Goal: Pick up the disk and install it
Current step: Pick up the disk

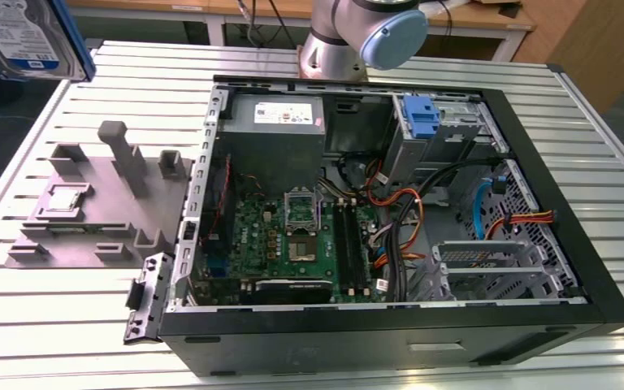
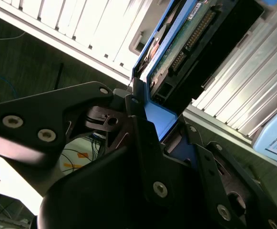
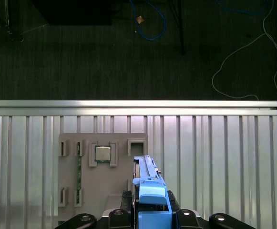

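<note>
Pincer (image 3: 150, 217) clamps the disk (image 1: 25, 36) edge-on, well above the table (image 1: 62, 325).

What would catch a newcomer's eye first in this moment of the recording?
The disk, silver in its blue carrier, looms at the exterior view's top left, clamped in the gripper. Centre stage lies the open computer case, motherboard and cables exposed, with a grey fixture tray on the exterior view's left.

Slatted metal table (image 1: 52, 325) – open computer case (image 1: 399, 341) and grey fixture (image 1: 106, 219) atop.
</note>
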Available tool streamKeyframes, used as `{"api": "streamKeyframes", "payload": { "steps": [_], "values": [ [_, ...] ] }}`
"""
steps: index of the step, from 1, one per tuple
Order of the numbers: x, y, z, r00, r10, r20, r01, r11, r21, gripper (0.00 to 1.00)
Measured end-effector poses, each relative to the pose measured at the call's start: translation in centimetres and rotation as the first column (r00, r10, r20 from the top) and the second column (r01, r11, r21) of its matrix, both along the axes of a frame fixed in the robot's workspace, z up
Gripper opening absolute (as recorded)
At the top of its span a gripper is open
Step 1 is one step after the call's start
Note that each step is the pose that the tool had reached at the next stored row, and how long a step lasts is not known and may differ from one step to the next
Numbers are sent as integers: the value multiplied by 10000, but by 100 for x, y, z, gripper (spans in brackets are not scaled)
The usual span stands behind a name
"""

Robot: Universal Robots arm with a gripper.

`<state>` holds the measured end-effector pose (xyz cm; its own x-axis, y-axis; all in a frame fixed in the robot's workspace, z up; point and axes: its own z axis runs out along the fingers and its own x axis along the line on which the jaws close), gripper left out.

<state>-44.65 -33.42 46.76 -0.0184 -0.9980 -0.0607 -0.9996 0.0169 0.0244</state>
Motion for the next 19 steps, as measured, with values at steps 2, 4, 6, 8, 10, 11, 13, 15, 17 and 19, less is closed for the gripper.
{"api": "streamKeyframes", "payload": {
  "steps": [2, 4, 6, 8, 10, 11, 13, 15, 17, 19],
  "values": [
    [0, 0, 10, 10000, 0, 0, 0, 10000, 0, 37],
    [0, 0, 19, 10000, 0, 0, 0, 10000, 0, 37],
    [0, 0, 28, 10000, 0, 0, 0, 10000, 0, 37],
    [0, 0, 37, 10000, 0, 0, 0, 10000, 0, 37],
    [0, 0, 46, 10000, 0, 0, 0, 10000, 0, 37],
    [0, 0, 51, 10000, 0, 0, 0, 10000, 0, 37],
    [0, 0, 62, 10000, 0, 0, 0, 10000, 0, 37],
    [0, 0, 74, 10000, 0, -1, 0, 10000, 0, 37],
    [0, 0, 85, 10000, 0, 0, 0, 10000, 0, 37],
    [0, 0, 96, 10000, 0, 0, 0, 10000, 0, 37]
  ]
}}
